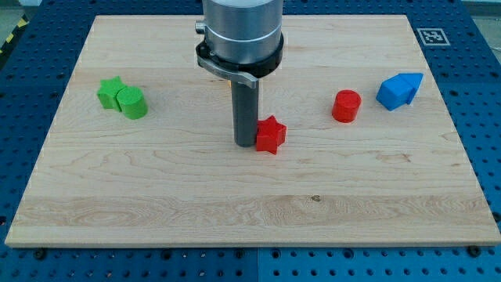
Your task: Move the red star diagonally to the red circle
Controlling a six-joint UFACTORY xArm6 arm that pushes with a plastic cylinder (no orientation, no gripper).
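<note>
The red star [271, 135] lies near the middle of the wooden board [156, 196]. My tip [246, 144] stands right at the star's left side and touches it. The red circle [346, 106], an upright red cylinder, stands to the view's right of the star and a little higher, with a bare gap of board between them.
A green star [110, 92] and a green cylinder [132, 103] touch each other at the view's left. Blue blocks [399, 91] sit close together at the view's right, just beyond the red circle. A marker tag [430, 36] is at the board's top right corner.
</note>
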